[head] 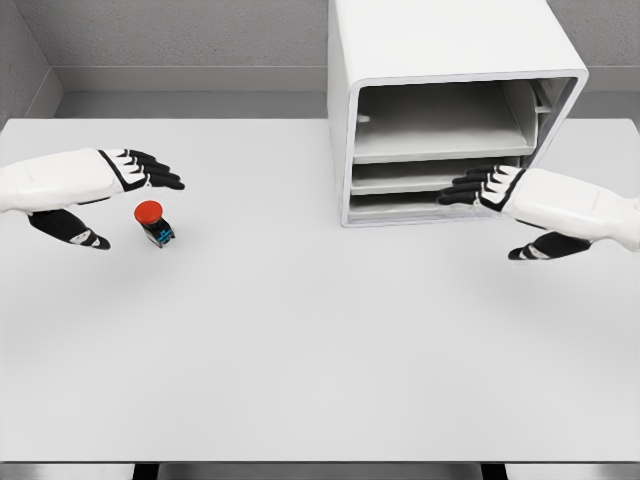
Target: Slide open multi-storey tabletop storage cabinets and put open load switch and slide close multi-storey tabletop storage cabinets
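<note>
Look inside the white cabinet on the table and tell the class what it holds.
The cabinet shows bare white shelves, the top one widest open and holding nothing visible. The right robot hand covers part of the lower shelves, so that area stays unseen. The red switch sits outside, on the table.

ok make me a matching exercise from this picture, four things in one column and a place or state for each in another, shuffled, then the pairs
Column one:
1. left hand
2. right hand
3. load switch
4. storage cabinet

Column two:
A. stands at the back right of the table, front facing the camera, shelves visible
B. fingers stretched toward the lowest cabinet level
C. sits on the table, red button on top
D. open, thumb and fingers either side of the red-capped part, not yet closed on it

Pairs: 1-D, 2-B, 3-C, 4-A
</note>
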### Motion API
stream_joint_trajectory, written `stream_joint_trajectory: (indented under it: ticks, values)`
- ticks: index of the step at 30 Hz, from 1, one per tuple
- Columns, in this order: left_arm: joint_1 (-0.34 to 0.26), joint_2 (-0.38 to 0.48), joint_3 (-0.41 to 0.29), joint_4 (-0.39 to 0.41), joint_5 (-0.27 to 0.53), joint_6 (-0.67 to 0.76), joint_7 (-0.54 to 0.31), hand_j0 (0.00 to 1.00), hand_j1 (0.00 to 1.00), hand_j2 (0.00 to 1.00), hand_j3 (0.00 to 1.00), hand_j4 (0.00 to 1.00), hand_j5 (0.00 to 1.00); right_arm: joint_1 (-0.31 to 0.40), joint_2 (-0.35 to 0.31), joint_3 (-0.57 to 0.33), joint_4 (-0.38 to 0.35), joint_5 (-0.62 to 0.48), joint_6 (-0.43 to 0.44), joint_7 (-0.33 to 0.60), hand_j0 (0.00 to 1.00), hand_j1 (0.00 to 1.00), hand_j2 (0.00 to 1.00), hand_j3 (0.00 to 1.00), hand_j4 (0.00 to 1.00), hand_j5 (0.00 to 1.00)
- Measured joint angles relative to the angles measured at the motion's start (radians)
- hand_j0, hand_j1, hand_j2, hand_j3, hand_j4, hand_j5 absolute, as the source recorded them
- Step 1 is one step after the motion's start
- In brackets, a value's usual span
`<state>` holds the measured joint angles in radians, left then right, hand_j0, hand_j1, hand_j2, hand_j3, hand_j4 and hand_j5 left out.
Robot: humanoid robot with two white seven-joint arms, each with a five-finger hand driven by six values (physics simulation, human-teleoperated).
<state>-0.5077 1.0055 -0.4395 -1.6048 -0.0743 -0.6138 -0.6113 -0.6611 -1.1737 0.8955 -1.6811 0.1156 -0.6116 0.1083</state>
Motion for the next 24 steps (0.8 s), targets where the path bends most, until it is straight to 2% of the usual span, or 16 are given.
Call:
stream_joint_trajectory:
  ticks: [5, 8, 11, 15, 17, 24]
  values:
    - [-0.021, -0.002, 0.0, 0.004, 0.017, 0.0, 0.0, 1.0, 1.0, 1.0, 1.0, 1.0, 1.0, -0.014, 0.0, 0.0, 0.002, -0.001, 0.0, -0.013, 1.0, 1.0, 1.0, 1.0, 1.0, 1.0]
    - [-0.095, -0.06, -0.025, 0.088, -0.023, 0.002, 0.0, 1.0, 1.0, 1.0, 1.0, 1.0, 1.0, -0.011, -0.001, 0.0, 0.004, -0.001, 0.0, -0.014, 1.0, 1.0, 1.0, 1.0, 1.0, 1.0]
    - [-0.112, -0.096, -0.085, 0.15, -0.068, 0.001, 0.0, 1.0, 1.0, 1.0, 1.0, 1.0, 1.0, -0.029, 0.001, 0.0, 0.004, -0.002, 0.0, -0.005, 1.0, 1.0, 1.0, 1.0, 1.0, 1.0]
    - [-0.141, -0.14, -0.145, 0.198, -0.132, 0.001, 0.0, 1.0, 1.0, 1.0, 1.0, 1.0, 1.0, -0.095, 0.013, 0.0, 0.005, -0.003, 0.0, 0.089, 1.0, 1.0, 1.0, 1.0, 1.0, 1.0]
    - [-0.144, -0.151, -0.172, 0.215, -0.145, 0.0, 0.0, 1.0, 1.0, 1.0, 1.0, 1.0, 1.0, -0.101, 0.028, 0.0, 0.005, -0.003, 0.0, 0.137, 1.0, 1.0, 1.0, 1.0, 1.0, 1.0]
    - [-0.161, -0.182, -0.199, 0.295, -0.158, 0.0, 0.0, 1.0, 1.0, 1.0, 1.0, 1.0, 1.0, -0.161, 0.078, 0.0, 0.007, -0.067, -0.001, 0.298, 1.0, 1.0, 1.0, 1.0, 1.0, 1.0]
